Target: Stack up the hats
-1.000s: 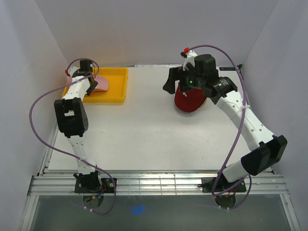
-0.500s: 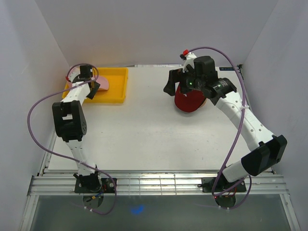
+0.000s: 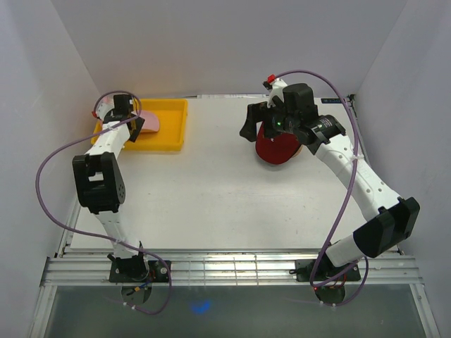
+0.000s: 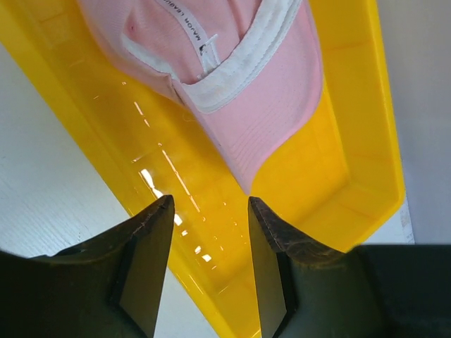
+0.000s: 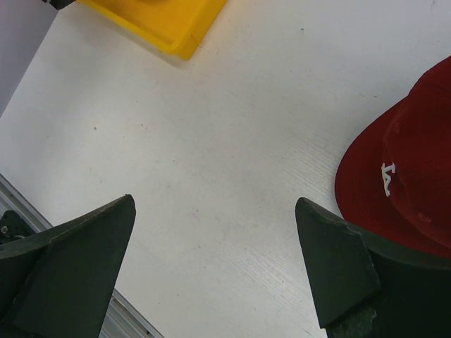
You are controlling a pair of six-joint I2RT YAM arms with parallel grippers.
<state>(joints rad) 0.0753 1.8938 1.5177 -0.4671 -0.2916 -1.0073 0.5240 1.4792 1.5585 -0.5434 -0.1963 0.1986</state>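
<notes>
The left pincer (image 4: 209,204) is held part open and empty; just ahead, the brim of the pink hat (image 4: 261,105) could be missed and the yellow tray (image 4: 366,141) struck instead.

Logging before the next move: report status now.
Left gripper open over pink hat in tray. Right gripper open, by red hat. Hats apart, no obstruction seen.
</notes>
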